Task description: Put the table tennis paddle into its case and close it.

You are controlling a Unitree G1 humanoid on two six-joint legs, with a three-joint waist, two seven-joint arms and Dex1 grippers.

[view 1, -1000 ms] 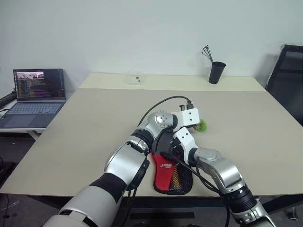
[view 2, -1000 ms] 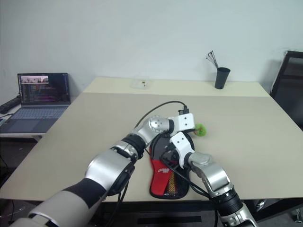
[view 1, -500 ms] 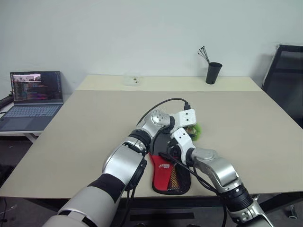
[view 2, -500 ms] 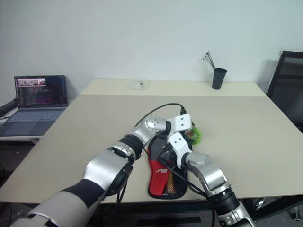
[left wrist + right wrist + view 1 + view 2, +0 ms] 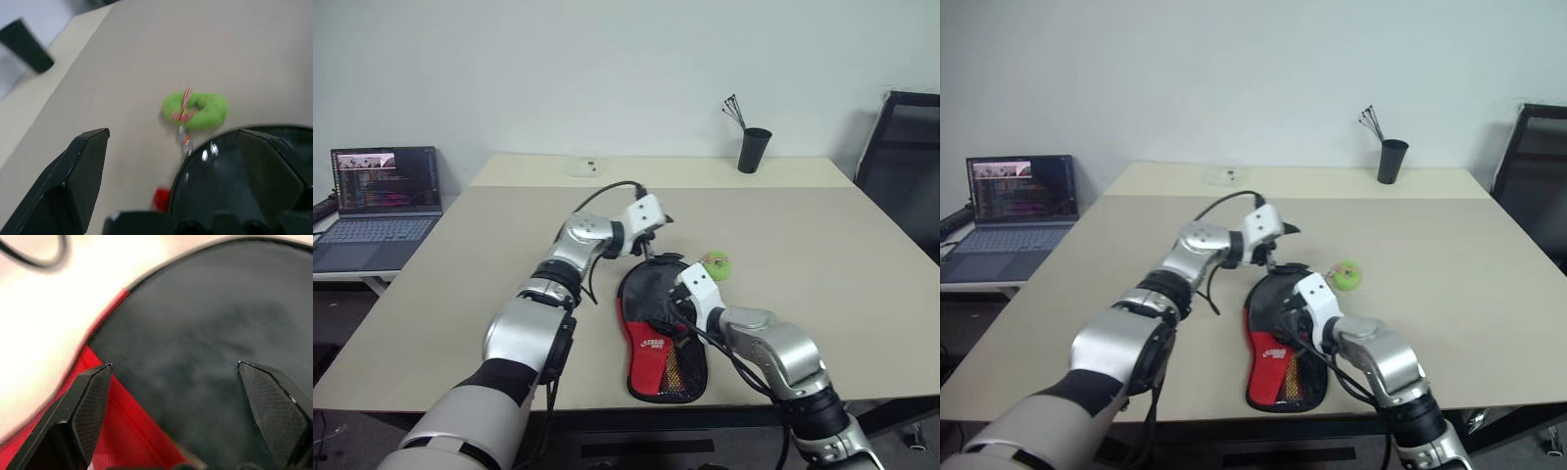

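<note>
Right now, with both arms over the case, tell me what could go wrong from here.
1. The green tag lies on the table past the case's far edge, close to the left gripper; with its jaws open, a stray sweep could snag the tag and drag the zip.
2. The right gripper hovers low over the case with open jaws; a push could slide the case toward the near table edge.
3. A cable loops by the left wrist and might catch.

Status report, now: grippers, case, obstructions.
Left gripper open above table, off case. Right gripper open over case. Case flat on table; green zipper tag beside it.
</note>
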